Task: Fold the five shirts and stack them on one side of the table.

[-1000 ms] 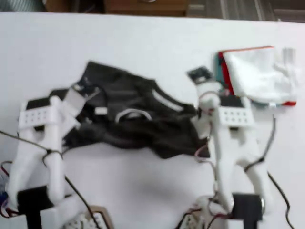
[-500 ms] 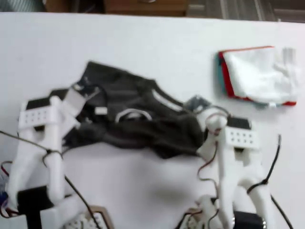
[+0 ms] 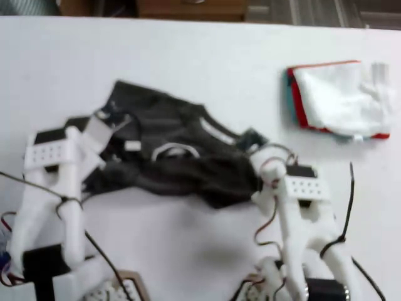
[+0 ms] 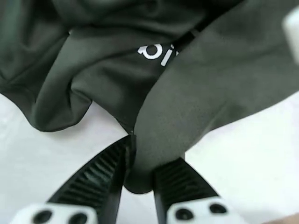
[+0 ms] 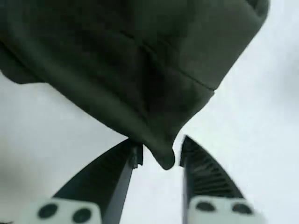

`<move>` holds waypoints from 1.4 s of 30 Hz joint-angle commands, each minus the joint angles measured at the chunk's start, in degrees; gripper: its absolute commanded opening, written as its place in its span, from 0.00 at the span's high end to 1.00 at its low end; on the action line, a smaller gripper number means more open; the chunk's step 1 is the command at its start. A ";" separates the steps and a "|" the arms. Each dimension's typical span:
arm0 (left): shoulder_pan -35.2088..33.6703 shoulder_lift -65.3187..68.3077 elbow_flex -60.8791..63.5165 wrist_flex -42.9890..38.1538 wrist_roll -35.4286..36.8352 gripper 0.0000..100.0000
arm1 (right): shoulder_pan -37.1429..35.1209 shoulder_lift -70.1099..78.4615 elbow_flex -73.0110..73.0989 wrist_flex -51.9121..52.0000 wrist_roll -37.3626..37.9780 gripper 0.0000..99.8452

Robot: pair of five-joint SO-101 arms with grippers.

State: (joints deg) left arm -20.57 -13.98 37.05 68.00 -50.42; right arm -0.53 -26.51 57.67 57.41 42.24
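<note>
High view: I find the dark shirt crumpled mid-worktop. The folded stack sits at the right side, evidently the stacking spot.
Left wrist view: left end effector clamped on a shirt edge, probably anchoring it for spreading.
Right wrist view: right end effector parted astride another edge, not yet gripping.

High camera looking down over whole table, both wrist cameras close above dark shirt, shared by all

Right arm nearer the shirt
</note>
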 commanded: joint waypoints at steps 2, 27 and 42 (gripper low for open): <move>-0.70 -2.29 -0.04 -0.18 0.53 0.97 | -0.48 -2.59 -0.44 -2.95 -2.55 0.98; -0.35 -2.11 -18.33 19.25 0.53 0.97 | 0.75 -9.89 -3.25 26.33 8.79 0.94; -0.26 -2.02 -18.33 18.81 0.53 0.97 | -6.81 -0.13 -17.67 14.46 -7.91 0.86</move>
State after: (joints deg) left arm -20.66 -13.98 21.05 86.99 -50.42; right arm -2.81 -31.69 42.64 75.78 40.75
